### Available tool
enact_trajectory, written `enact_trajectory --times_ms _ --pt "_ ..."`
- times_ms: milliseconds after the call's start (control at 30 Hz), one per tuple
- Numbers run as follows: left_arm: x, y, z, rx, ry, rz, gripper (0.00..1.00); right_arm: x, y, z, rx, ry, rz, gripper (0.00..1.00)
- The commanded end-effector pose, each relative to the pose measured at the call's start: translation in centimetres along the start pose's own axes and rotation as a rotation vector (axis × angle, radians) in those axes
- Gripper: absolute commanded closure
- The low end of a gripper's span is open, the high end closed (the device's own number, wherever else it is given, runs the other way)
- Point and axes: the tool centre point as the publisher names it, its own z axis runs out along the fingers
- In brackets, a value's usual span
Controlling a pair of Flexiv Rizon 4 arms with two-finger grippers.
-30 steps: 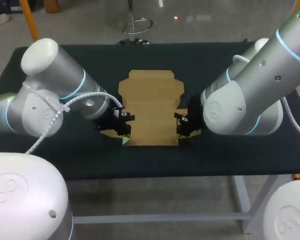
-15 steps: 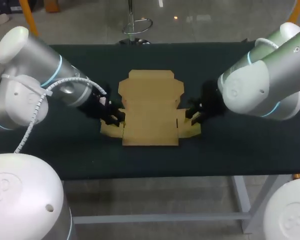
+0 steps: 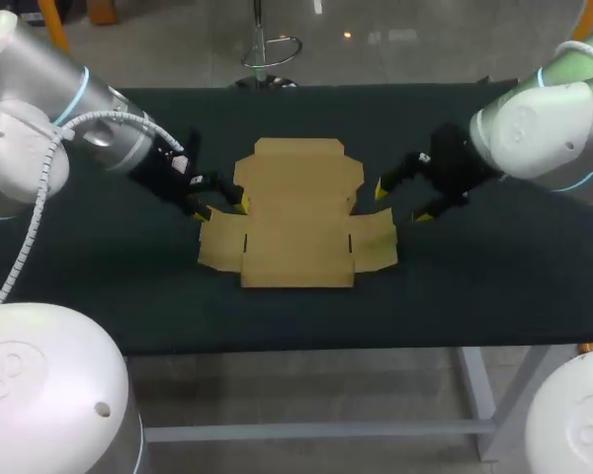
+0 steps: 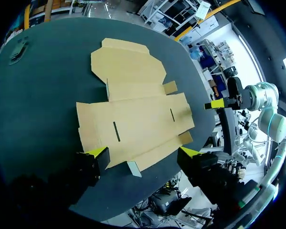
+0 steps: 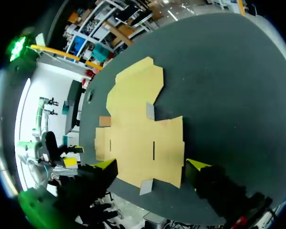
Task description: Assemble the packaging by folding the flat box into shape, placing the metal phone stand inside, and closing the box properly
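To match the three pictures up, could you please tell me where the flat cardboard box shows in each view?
Head view: the flat box lies at the middle of the table.
Left wrist view: the flat box lies just ahead of the left gripper, whose fingers are open.
Right wrist view: the flat box lies just ahead of the right gripper, fingers open too.
Shared landmark: the box's narrower stepped flap.

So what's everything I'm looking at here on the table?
table: one, dark top, under everything.
flat box: one, tan cardboard, lying unfolded at the table's middle.
left arm: one, white and grey, at the box's left.
right arm: one, white and grey, at the box's right.
left claw: one, black with yellow tips, open, by the box's left edge.
right claw: one, black with yellow tips, open, by the box's right edge.
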Motion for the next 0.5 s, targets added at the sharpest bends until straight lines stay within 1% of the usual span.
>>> enact_trajectory --times_ms 33,67,100,500 --pt "-0.39 -1.67 -0.97 -0.033 -0.041 -0.018 0.0 -0.61 1.46 -1.45 0.13 0.363 0.02 0.0" --pt "-0.51 -2.23 -1.2 -0.043 -0.048 -0.012 0.0 -0.77 1.9 -1.63 0.119 0.379 0.039 0.0" --pt "-0.51 -2.23 -1.2 -0.043 -0.048 -0.012 0.0 -0.89 2.34 -1.82 0.119 0.393 0.042 0.0" --pt "-0.51 -2.23 -1.2 -0.043 -0.048 -0.012 0.0 -0.89 2.34 -1.82 0.119 0.393 0.042 0.0"
